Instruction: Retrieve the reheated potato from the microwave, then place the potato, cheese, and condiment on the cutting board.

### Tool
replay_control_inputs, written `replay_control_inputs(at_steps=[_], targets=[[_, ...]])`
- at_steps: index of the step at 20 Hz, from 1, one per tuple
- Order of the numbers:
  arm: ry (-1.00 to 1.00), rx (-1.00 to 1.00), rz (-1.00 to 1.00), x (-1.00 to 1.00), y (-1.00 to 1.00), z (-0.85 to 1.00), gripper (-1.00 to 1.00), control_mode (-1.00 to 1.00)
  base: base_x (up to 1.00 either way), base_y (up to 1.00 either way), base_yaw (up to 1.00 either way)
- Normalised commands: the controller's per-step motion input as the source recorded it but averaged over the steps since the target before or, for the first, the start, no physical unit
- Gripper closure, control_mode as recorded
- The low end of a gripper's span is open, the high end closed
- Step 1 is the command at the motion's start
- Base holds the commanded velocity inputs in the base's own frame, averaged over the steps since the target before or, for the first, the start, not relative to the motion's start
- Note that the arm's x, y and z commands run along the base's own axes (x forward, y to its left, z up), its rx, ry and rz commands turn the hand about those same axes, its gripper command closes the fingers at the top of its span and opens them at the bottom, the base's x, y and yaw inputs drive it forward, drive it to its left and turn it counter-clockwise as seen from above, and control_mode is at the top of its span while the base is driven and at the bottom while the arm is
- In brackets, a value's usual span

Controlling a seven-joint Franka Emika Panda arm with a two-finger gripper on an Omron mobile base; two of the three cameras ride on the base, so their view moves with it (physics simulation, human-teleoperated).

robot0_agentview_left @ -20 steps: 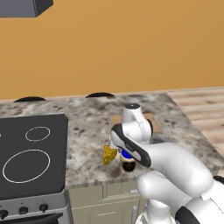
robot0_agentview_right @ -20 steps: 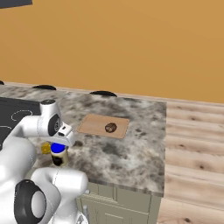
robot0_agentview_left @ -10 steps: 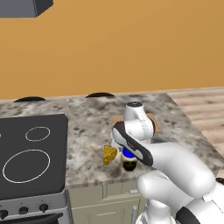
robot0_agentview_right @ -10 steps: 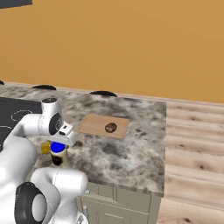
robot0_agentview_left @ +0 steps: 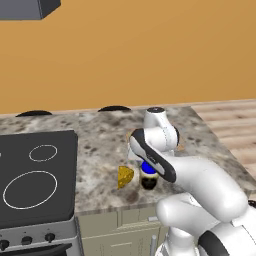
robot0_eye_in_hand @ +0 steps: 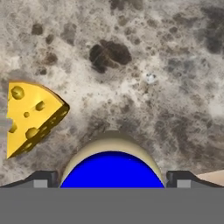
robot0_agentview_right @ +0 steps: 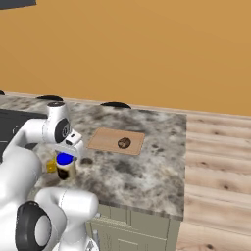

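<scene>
The potato (robot0_agentview_right: 124, 142), a small dark-brown lump, lies on the light wooden cutting board (robot0_agentview_right: 105, 139) on the counter. The condiment jar (robot0_agentview_right: 64, 165) with its blue lid (robot0_eye_in_hand: 112, 169) is held just above the counter, near its front edge. The yellow cheese (robot0_agentview_left: 125, 177) wedge (robot0_eye_in_hand: 29, 116) lies on the counter just to the jar's left. My gripper (robot0_eye_in_hand: 112, 180) hangs straight over the jar, closed on it, with one fingertip (robot0_eye_in_hand: 43, 179) on each side of the lid. The arm (robot0_agentview_left: 160, 150) hides most of the board in the left base view. The microwave is out of view.
A black stovetop (robot0_agentview_left: 35, 175) fills the counter's left end, with knobs on its front. The speckled stone counter (robot0_agentview_right: 147, 162) ends at the right, where wooden floor (robot0_agentview_right: 215, 162) begins. An orange wall stands behind the counter.
The arm's wrist has shifted slightly upward over the jar. The jaws stay closed around the jar. The jar has moved up with the gripper; cheese, potato and board have not moved.
</scene>
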Motion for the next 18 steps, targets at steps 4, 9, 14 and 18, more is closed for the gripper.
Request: replay_control_inputs(at_steps=[4, 9, 14, 18], targets=[[0.00, -0.03, -0.06, 0.41, -0.05, 0.25, 1.00, -1.00, 0.00, 0.00, 0.00], [0.00, -0.05, -0.03, 0.49, -0.10, 0.14, 1.00, -1.00, 0.00, 0.00, 0.00], [0.01, -0.02, 0.00, 0.57, -0.10, 0.11, 1.00, -1.00, 0.00, 0.00, 0.00], [0.01, 0.00, 0.00, 0.62, -0.09, 0.07, 1.00, -1.00, 0.00, 0.00, 0.00]])
